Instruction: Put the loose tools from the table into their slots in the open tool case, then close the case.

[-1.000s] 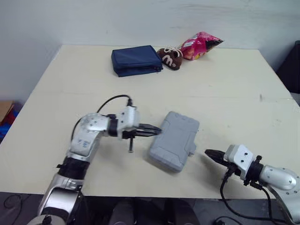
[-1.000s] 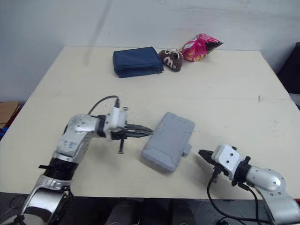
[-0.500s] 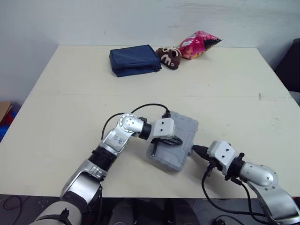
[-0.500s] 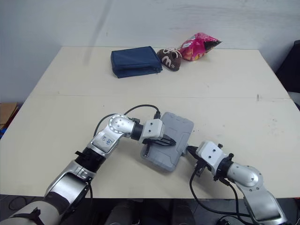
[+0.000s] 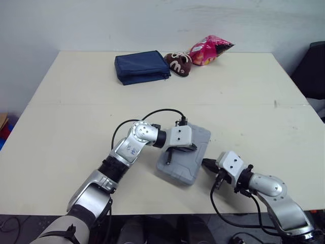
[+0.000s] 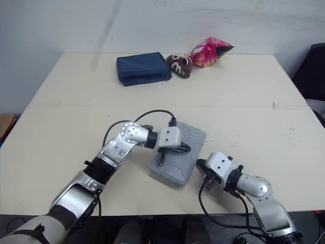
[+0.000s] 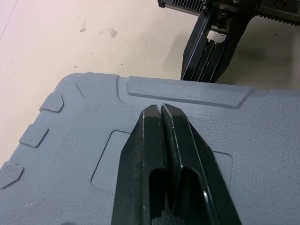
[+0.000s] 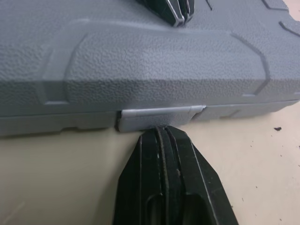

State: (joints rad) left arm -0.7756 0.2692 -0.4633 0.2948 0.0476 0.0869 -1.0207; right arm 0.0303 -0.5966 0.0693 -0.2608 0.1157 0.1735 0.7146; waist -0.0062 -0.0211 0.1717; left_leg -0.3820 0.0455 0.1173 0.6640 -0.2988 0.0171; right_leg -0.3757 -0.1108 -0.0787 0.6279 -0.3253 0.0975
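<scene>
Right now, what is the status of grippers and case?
Left gripper shut, over case. Right gripper shut, at latch. Case closed. Pouch far back, clear.

Case [image 5: 194, 158]: grey textured plastic, lid shut. Lies flat on table [image 5: 76, 117] nr front edge, skewed diagonally. Raised panel on lid. Latch tab [image 8: 159, 114] at seam, on right-hand side.
</scene>
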